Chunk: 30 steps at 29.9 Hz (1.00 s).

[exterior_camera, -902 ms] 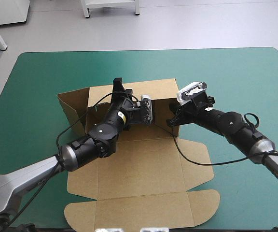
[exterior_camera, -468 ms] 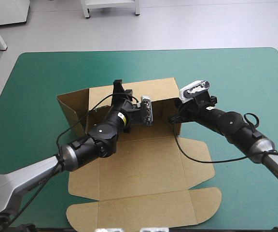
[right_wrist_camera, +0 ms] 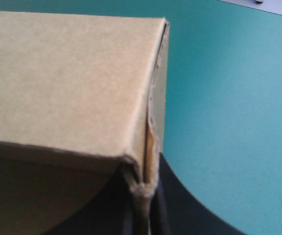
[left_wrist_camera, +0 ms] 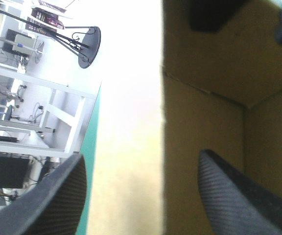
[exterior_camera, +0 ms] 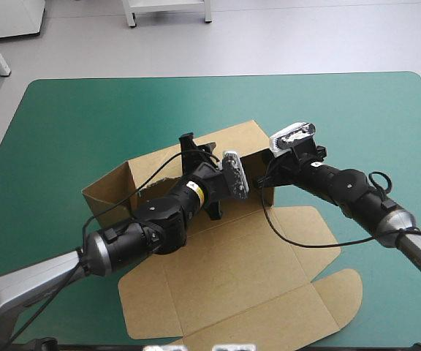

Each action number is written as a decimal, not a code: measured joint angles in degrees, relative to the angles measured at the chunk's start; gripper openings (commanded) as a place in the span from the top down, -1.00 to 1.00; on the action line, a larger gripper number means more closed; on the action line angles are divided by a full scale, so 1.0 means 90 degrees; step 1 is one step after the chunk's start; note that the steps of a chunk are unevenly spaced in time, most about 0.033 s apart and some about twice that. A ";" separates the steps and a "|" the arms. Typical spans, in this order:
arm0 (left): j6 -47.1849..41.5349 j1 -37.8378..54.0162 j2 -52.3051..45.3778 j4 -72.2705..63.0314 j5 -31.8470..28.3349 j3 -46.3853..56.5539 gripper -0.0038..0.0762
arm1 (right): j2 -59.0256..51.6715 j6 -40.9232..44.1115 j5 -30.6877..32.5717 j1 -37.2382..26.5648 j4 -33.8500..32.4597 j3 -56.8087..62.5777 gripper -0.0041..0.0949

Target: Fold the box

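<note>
The brown box point(exterior_camera: 225, 263) lies mid-table, turned askew, with its back wall point(exterior_camera: 232, 139) and left side wall point(exterior_camera: 108, 190) raised and its lid point(exterior_camera: 269, 314) flat toward the front edge. My left gripper point(exterior_camera: 196, 150) is at the back wall. In its wrist view it point(left_wrist_camera: 141, 154) stands open, one of its fingers point(left_wrist_camera: 48, 196) outside the wall's top edge point(left_wrist_camera: 162, 122) and the other inside. My right gripper point(exterior_camera: 260, 181) is at the box's right corner, and in its wrist view it point(right_wrist_camera: 143, 196) is shut on the frayed end of the wall point(right_wrist_camera: 72, 83).
The teal-green cover point(exterior_camera: 357, 110) runs wide beyond the box toward the far edge and to both sides. The lid's rounded flaps point(exterior_camera: 346, 285) reach close to the table's front edge.
The left gripper has opened at the back wall. The right gripper has shut on the corner. The whole box has turned anticlockwise, its lid swinging to the right.
</note>
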 measured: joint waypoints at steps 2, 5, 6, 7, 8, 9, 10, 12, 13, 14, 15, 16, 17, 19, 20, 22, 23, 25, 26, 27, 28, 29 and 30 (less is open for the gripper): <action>0.0024 -0.0007 -0.0181 -0.0547 0.0070 -0.0287 -0.29 | 0.0000 -0.0012 0.0000 0.0000 0.0000 0.0000 0.95; 0.0219 -0.0007 -0.0372 -0.1485 0.0302 -0.0739 -0.29 | 0.0000 -0.0020 0.0000 0.0000 0.0006 0.0000 0.95; 0.0305 0.0010 -0.0403 -0.1800 0.0391 -0.0876 -0.29 | 0.0000 -0.0020 0.0000 0.0000 0.0012 0.0000 0.95; 0.0380 0.0035 -0.0418 -0.2068 0.0529 -0.1055 -0.29 | 0.0000 -0.0020 0.0000 0.0000 0.0012 0.0000 0.95; 0.0430 0.0087 -0.0425 -0.2280 0.0665 -0.1239 -0.29 | 0.0000 -0.0020 0.0000 0.0000 0.0017 0.0000 0.95; 0.0468 0.0152 -0.0425 -0.2414 0.0779 -0.1424 -0.29 | 0.0000 -0.0020 0.0000 0.0000 0.0017 0.0000 0.95; 0.0483 0.0275 -0.0425 -0.2530 0.0919 -0.1610 -0.29 | 0.0000 -0.0020 0.0000 0.0000 0.0017 0.0000 0.95; 0.0502 0.0639 -0.0425 -0.2667 0.1164 -0.1949 -0.28 | 0.0000 -0.0020 0.0000 0.0000 0.0017 0.0000 0.95; 0.0501 0.0923 -0.0425 -0.2734 0.1281 -0.2141 -0.28 | 0.0000 -0.0020 0.0000 0.0000 0.0017 0.0000 0.95; 0.0501 0.1266 -0.0425 -0.2818 0.1389 -0.2324 -0.28 | 0.0000 -0.0020 0.0000 0.0000 0.0017 0.0000 0.95; 0.0501 0.1666 -0.0425 -0.2919 0.1478 -0.2454 -0.28 | 0.0000 -0.0020 0.0000 0.0000 0.0017 0.0000 0.95; 0.0516 0.2116 -0.0425 -0.3086 0.1570 -0.2584 -0.28 | 0.0000 -0.0020 0.0000 0.0000 0.0017 0.0000 0.95; 0.0524 0.2609 -0.0440 -0.3302 0.1633 -0.2671 -0.28 | 0.0000 -0.0020 0.0000 0.0000 0.0017 0.0000 0.95; 0.0678 0.3560 -0.0468 -0.3969 0.1718 -0.2710 -0.28 | 0.0000 -0.0020 0.0000 0.0000 0.0017 0.0000 0.95; 0.0832 0.4109 -0.0469 -0.4403 0.1774 -0.2687 -0.28 | 0.0000 -0.0014 0.0000 0.0000 0.0017 0.0000 0.95; 0.1179 0.5065 -0.0469 -0.5252 0.1817 -0.2548 -0.28 | 0.0000 -0.0005 0.0000 -0.0024 0.0017 0.0000 0.95; 0.1371 0.5555 -0.0469 -0.5720 0.1825 -0.2428 -0.28 | 0.0000 0.0024 0.0018 -0.0049 0.0017 0.0000 0.95; 0.1644 0.6333 -0.0498 -0.6439 0.1812 -0.2153 -0.28 | 0.0008 0.0084 0.0130 -0.0152 0.0017 -0.0045 0.95; 0.1774 0.6699 -0.0542 -0.6763 0.1812 -0.1973 -0.28 | 0.0008 0.0122 0.0230 -0.0234 -0.0004 -0.0091 0.95; 0.1894 0.7013 -0.0601 -0.7028 0.1804 -0.1787 -0.28 | 0.0008 0.0195 0.0340 -0.0333 -0.0061 -0.0154 0.95; 0.2003 0.7272 -0.0677 -0.7215 0.1779 -0.1600 -0.28 | 0.0008 0.0292 0.0469 -0.0419 -0.0175 -0.0220 0.95; 0.2072 0.7471 -0.0762 -0.7330 0.1724 -0.1411 -0.28 | 0.0008 0.0460 0.0600 -0.0532 -0.0354 -0.0321 0.95; 0.2115 0.7619 -0.0849 -0.7377 0.1667 -0.1233 -0.28 | 0.0008 0.0688 0.0750 -0.0645 -0.0593 -0.0437 0.95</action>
